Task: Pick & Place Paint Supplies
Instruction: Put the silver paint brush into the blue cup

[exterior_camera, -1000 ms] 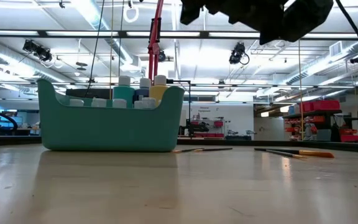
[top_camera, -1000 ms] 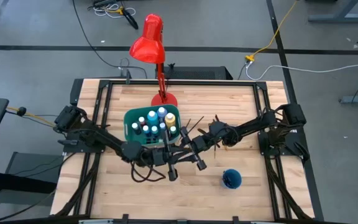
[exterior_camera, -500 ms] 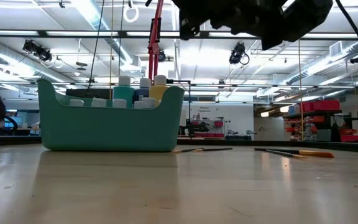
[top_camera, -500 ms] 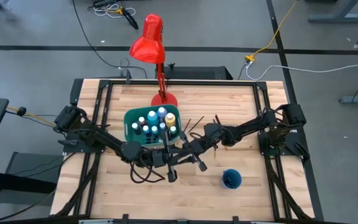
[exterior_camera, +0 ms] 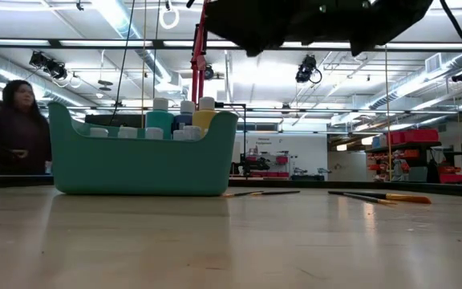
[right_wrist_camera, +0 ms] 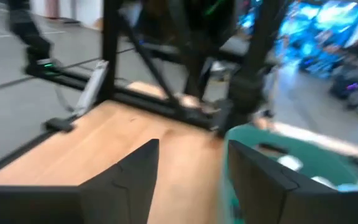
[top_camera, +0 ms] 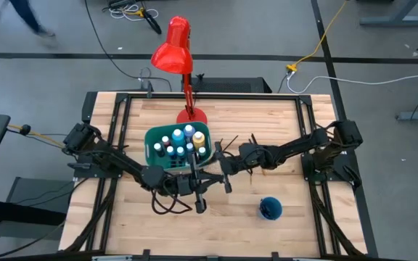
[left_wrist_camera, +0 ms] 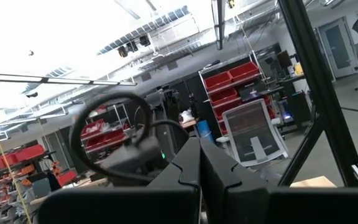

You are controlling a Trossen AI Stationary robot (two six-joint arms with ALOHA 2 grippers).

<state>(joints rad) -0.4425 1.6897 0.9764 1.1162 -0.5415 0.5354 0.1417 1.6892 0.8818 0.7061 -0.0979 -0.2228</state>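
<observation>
While the right gripper [top_camera: 222, 168], fingers spread and empty, hangs just off the teal bin's [top_camera: 151, 138] right edge, 2 paintbrushes [exterior_camera: 371, 196] lie flat nearby, nearer it than the pressed-shut left gripper [top_camera: 198, 190].

White-capped paint bottles [top_camera: 179, 142] stand upright, packed close together inside the bin [top_camera: 153, 135]; blue, teal and yellow bodies are visible, and their caps rise above the rim in the low view. Thin dark paintbrushes [exterior_camera: 265, 193] lie flat on the table just beside the bin; one [exterior_camera: 391, 197] has a yellow section.
</observation>
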